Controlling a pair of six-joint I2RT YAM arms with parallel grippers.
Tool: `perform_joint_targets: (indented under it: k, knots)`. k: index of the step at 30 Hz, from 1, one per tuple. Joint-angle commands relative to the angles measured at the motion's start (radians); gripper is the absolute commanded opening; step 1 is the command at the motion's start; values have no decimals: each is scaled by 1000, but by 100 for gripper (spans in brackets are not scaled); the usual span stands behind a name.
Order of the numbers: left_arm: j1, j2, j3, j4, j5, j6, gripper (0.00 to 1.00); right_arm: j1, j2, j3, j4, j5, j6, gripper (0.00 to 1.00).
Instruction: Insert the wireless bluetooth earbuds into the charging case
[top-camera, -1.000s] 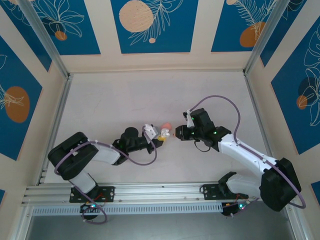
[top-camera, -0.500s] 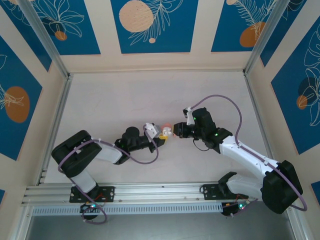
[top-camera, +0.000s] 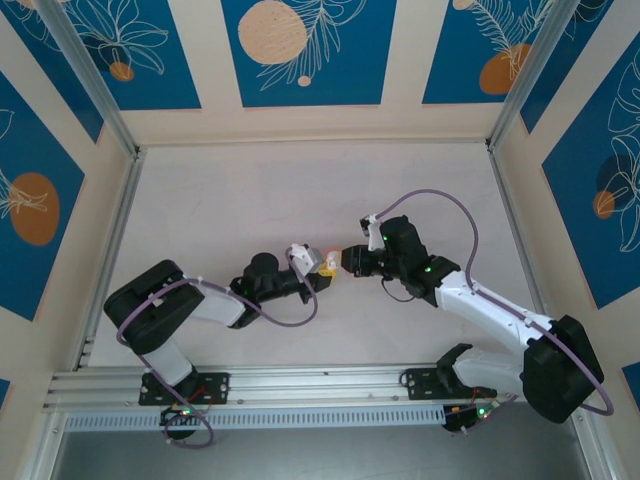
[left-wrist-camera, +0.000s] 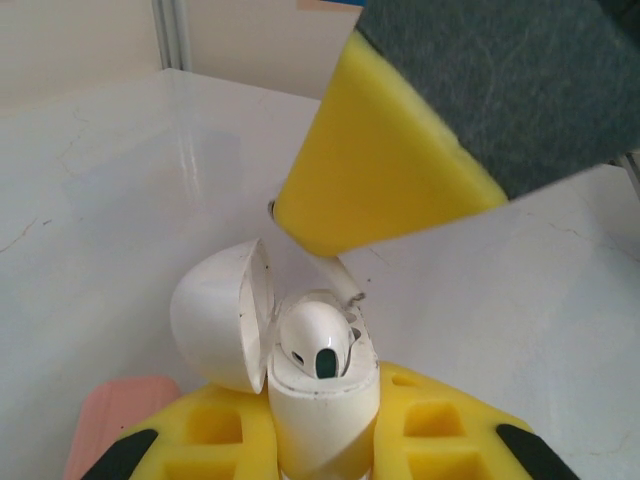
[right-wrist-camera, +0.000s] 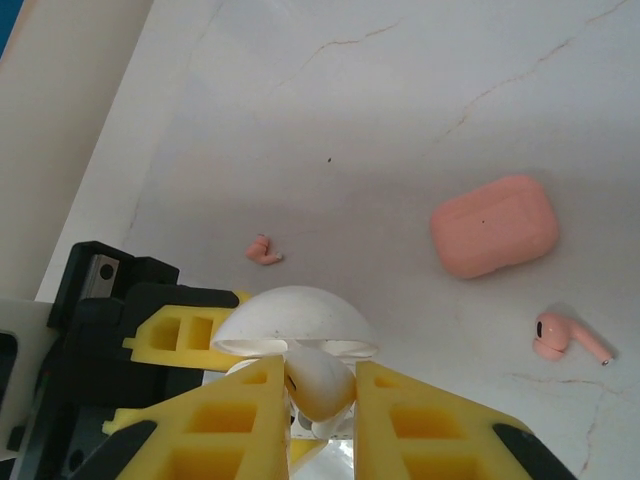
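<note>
Pale tabletop (right-wrist-camera: 450, 80); left gripper (left-wrist-camera: 325, 445) hides base of white case (left-wrist-camera: 320, 400).

The left pincer (left-wrist-camera: 325, 432) has bright yellow fingers with black corner marks. The right pincer (right-wrist-camera: 320, 405) is the same yellow, and its pad (left-wrist-camera: 500, 80) is dark grey. The white case (left-wrist-camera: 222, 318) is glossy white, as is the white earbud (right-wrist-camera: 320, 385). The seated bud (left-wrist-camera: 315, 348) bears a dark oval spot. The worktop (right-wrist-camera: 400, 90) is off-white with thin grey veins. The pink case (right-wrist-camera: 493, 226), pink earbud (right-wrist-camera: 565, 338) and small pink bud (right-wrist-camera: 264, 250) are salmon. The wall panels (top-camera: 300, 50) are blue with white leaf outlines and orange discs, set between cream strips. The cables (top-camera: 440, 195) are purple.
</note>
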Motion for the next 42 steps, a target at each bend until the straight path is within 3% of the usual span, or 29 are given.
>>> perform_joint_targets:
  k: [1, 17, 42]
  knots:
    - [-12, 11, 24, 64, 0, -24, 12, 11, 7, 3, 19, -4, 6, 19]
    - [-12, 7, 25, 100, -25, -46, 12, 52, 10, 17, 7, 20, -23, 19]
    - [-13, -7, 26, 85, -19, -30, 12, 35, -59, 14, 3, 2, -6, 41]
